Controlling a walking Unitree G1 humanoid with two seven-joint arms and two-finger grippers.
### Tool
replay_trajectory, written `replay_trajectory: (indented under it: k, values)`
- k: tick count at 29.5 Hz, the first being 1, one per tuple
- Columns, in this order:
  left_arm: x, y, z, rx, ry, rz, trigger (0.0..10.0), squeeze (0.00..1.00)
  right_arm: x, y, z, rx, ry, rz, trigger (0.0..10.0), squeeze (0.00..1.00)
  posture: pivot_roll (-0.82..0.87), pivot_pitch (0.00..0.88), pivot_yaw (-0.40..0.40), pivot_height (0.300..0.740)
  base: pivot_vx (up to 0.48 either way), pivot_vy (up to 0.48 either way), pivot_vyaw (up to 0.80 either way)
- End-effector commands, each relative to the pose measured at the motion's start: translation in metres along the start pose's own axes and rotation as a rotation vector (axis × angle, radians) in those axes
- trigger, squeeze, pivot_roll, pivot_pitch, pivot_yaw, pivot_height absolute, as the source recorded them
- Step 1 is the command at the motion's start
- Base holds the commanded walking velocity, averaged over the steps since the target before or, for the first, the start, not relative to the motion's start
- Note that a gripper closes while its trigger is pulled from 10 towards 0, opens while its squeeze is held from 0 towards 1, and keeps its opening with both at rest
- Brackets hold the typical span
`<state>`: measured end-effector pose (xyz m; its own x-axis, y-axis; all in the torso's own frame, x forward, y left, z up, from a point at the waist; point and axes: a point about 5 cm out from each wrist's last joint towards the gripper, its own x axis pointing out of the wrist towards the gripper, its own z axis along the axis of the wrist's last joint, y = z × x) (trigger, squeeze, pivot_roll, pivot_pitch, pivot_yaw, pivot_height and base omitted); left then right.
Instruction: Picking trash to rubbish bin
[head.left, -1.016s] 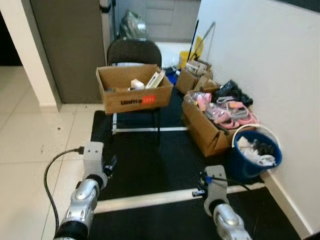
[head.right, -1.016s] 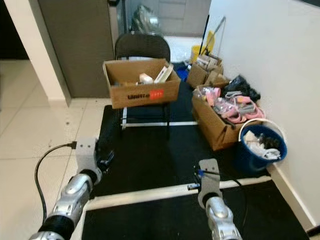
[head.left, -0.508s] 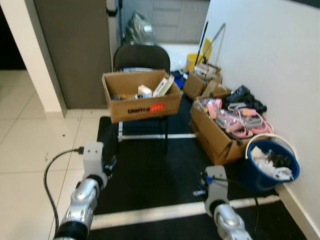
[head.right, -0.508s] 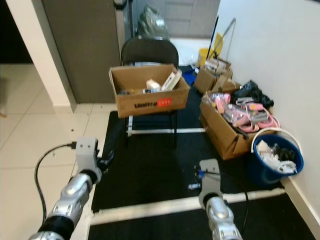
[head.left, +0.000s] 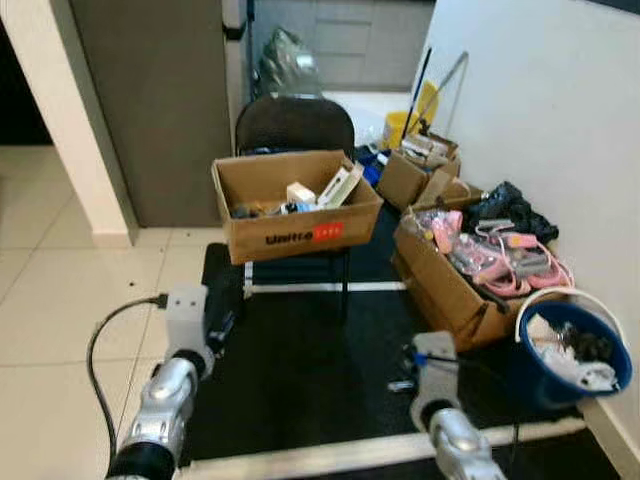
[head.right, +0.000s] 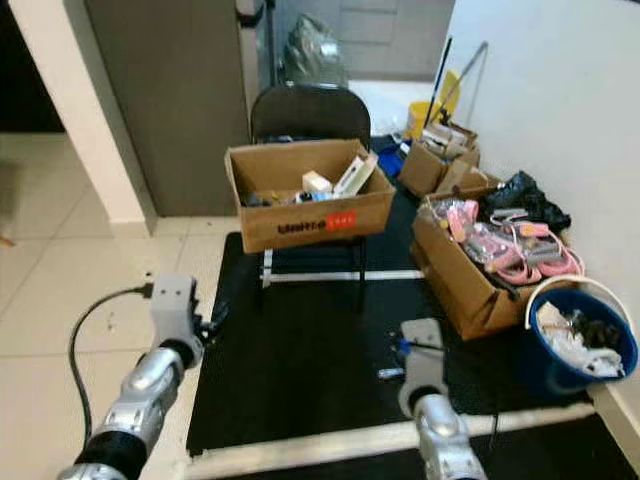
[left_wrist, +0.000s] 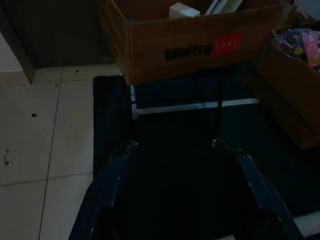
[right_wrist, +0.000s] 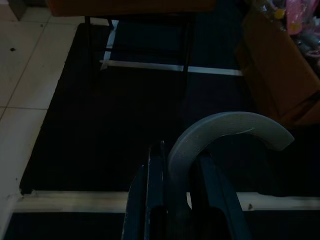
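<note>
My view had swung left. My right gripper (right_wrist: 172, 200) stayed clamped on a curved grey strip (right_wrist: 220, 132), probably tape. My left gripper (left_wrist: 172, 145) hung open, empty. The blue bin (head.left: 575, 350) lay near right, not yet reached.

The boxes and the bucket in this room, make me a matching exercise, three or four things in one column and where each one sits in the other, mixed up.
Things:
1. cardboard box with red label
2. blue bucket
3. box of pink items
4. curved grey strip

Places:
A. between the right gripper's fingers
B. on the seat of the black chair
C. on the floor by the white wall, nearest the robot
D. on the black mat, between the chair and the bucket

Pairs: 1-B, 2-C, 3-D, 4-A
</note>
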<state>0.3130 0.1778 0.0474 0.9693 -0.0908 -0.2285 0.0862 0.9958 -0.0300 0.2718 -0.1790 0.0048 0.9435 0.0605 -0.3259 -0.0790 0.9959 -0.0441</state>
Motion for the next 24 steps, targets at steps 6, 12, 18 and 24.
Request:
replay_trajectory:
  k: [6, 12, 18, 24]
  values:
    - [-0.0002, -0.0021, -0.0024, 0.004, 0.015, -0.011, 10.0, 0.0, -0.0021, -0.0066, -0.003, 0.008, 0.011, -0.022, 10.0, 0.0, -0.07, 0.059, -0.018, 0.74, 0.331, 0.0, 0.0]
    - [-0.0001, -0.0016, -0.002, 0.005, 0.015, -0.01, 10.0, 0.0, -0.0019, -0.0063, -0.0027, 0.009, 0.01, -0.022, 10.0, 0.0, -0.07, 0.06, -0.016, 0.74, 0.334, 0.0, 0.0]
    - [0.0005, -0.0016, -0.0017, 0.006, 0.016, -0.013, 10.0, 0.0, -0.0019, -0.007, -0.0028, 0.01, 0.011, -0.024, 10.0, 0.0, -0.06, 0.061, -0.015, 0.74, 0.33, 0.0, 0.0]
    - [0.0008, -0.0017, -0.0014, 0.007, 0.016, -0.014, 10.0, 0.0, -0.0017, -0.0066, -0.002, 0.013, 0.004, -0.02, 10.0, 0.0, -0.06, 0.06, -0.014, 0.74, 0.33, 0.0, 0.0]
